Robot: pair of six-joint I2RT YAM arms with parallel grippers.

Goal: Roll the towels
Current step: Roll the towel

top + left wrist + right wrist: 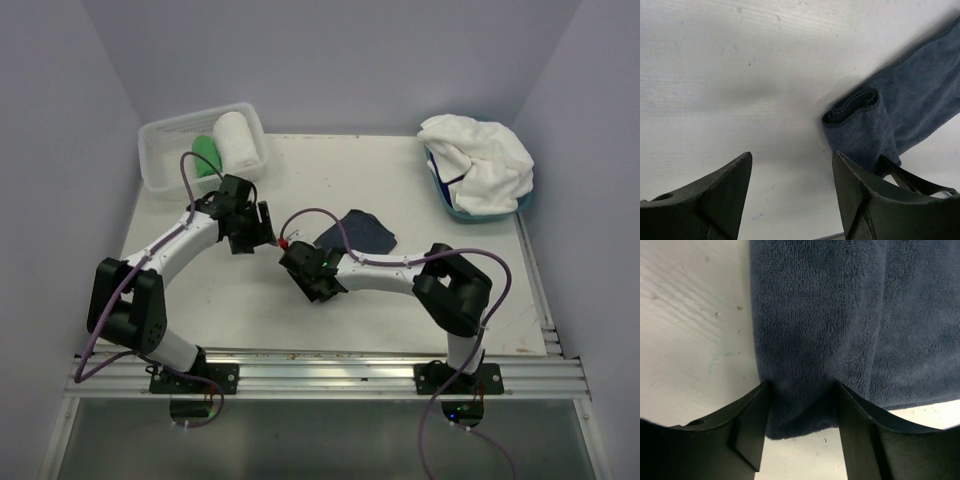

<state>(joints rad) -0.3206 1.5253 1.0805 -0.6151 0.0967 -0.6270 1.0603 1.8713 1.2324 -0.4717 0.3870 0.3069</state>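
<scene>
**Top view:** left gripper [265, 222] and right gripper [310, 258] meet near the middle of the table [400, 320], tips close but apart. Navy towel [360, 232] lies flat just beyond the right fingers, its near end at their tips. Can't tell finger state from here, too small. Well beyond the left fingers is a clear bin [160, 140] w/ a white roll [237, 140] and a green roll [208, 155]. Far off to the outer side of the right fingers is a blue basket [445, 202] heaped w/ white towels [480, 160].

**Left wrist:** left gripper [791, 156] is spread wide, nothing btwn the fingers, bare table below. Navy towel [900, 100] sits ahead of and outside one finger, its end curled into a small roll.

**Right wrist:** right gripper [802, 386] is part open around the navy towel [840, 315] at its thick folded end. Both fingers are down at the pile, and the rest of the cloth runs ahead of the tips.
</scene>
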